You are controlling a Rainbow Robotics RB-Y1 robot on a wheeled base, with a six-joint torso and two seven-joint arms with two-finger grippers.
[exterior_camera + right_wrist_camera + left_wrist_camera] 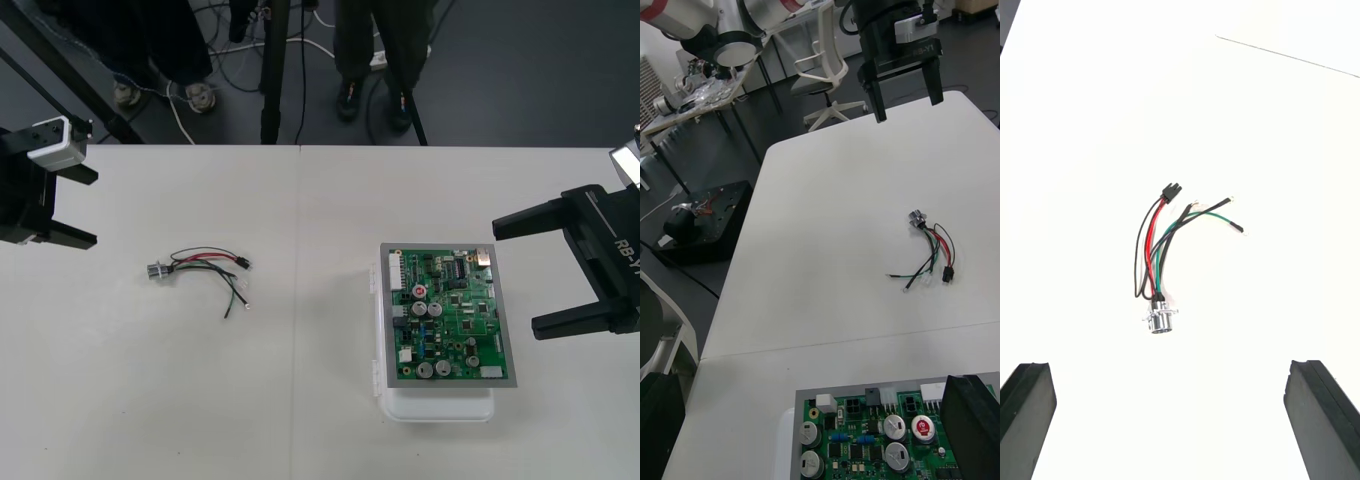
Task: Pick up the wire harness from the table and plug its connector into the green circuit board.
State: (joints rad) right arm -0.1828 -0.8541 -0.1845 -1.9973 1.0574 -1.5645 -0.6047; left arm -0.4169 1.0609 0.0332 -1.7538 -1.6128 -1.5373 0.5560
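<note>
Left gripper (92, 208) hovers at the nine o'clock edge of the table (300, 420), fingers spread wide and pointing in over it. The wire harness (205, 270) lies loose on the table, at nine o'clock from the green circuit board (447, 315). Right gripper (515, 278) sits at the board's three o'clock, also spread wide.

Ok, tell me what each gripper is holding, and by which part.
Nothing is held. The left gripper and right gripper both stand open, and the wire harness lies loose on the table.
</note>
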